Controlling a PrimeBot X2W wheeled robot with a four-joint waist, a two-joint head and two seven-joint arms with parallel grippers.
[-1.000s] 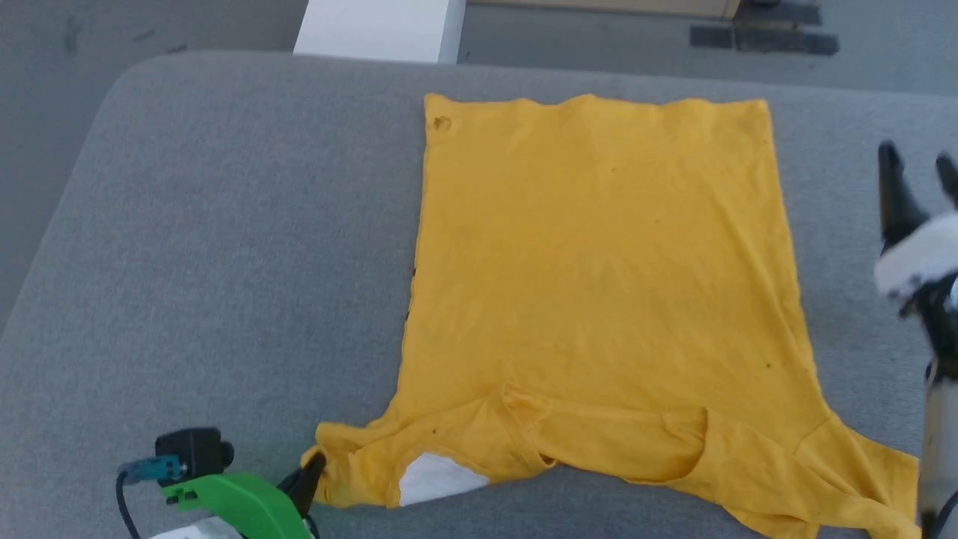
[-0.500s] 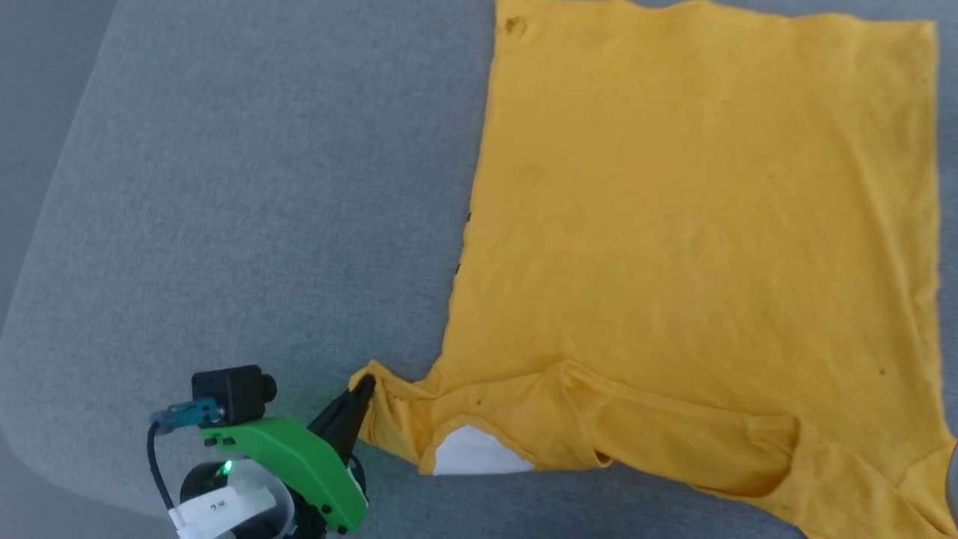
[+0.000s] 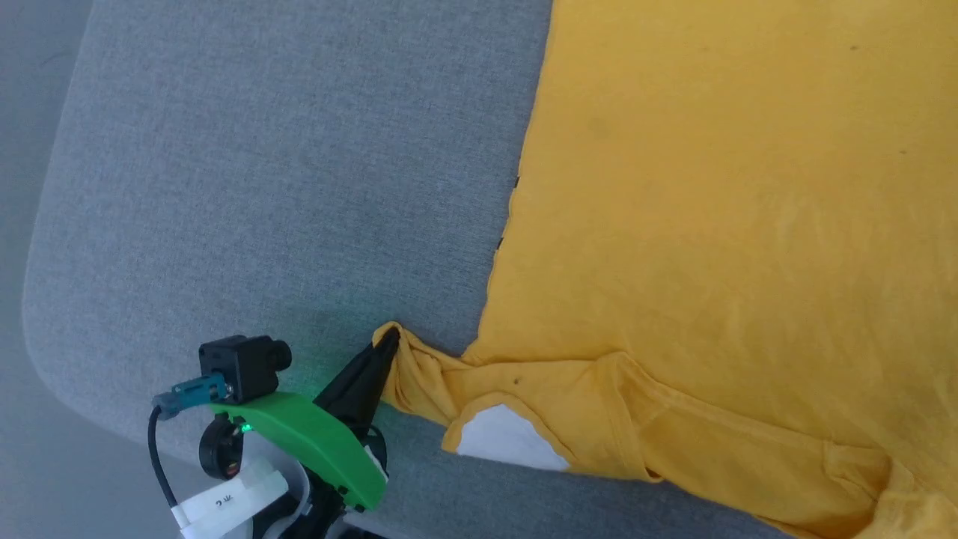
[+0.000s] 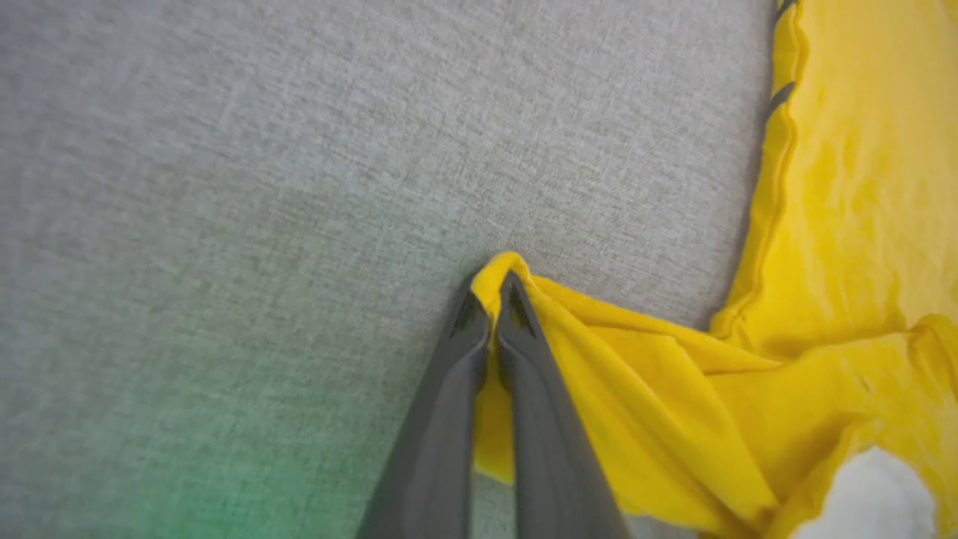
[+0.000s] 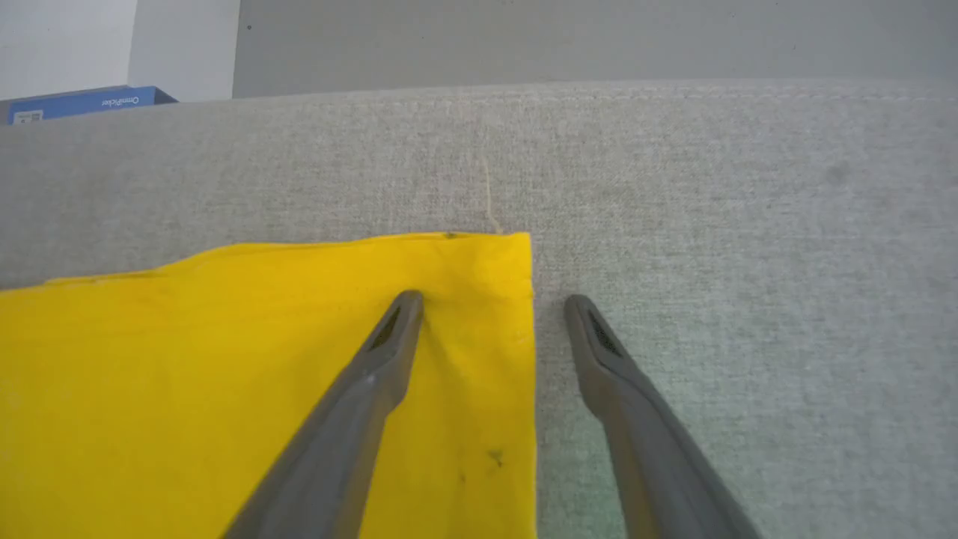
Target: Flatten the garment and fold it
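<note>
The garment (image 3: pixel 711 224), a mustard-yellow T-shirt, lies spread on the grey cushion, plain side up, with a white patch (image 3: pixel 505 442) showing near its left sleeve. My left gripper (image 3: pixel 388 340) is shut on the tip of that sleeve (image 4: pixel 503 273), which bunches into folds behind the fingers (image 4: pixel 524 374). My right gripper (image 5: pixel 494 299) is open over a far corner of the garment (image 5: pixel 299 359); one finger (image 5: pixel 374 367) rests above the cloth, the other (image 5: pixel 614 367) above bare cushion just past the side edge.
The grey fabric cushion (image 3: pixel 262 187) stretches wide to the left of the shirt; its rounded corner (image 3: pixel 45 352) drops to the floor at lower left. A blue box (image 5: pixel 82 101) and a pale wall stand beyond the cushion's far edge.
The head camera has turned down and left, so the shirt slides right and up in view. My left gripper, shut on the sleeve tip, has moved further onto the cushion.
</note>
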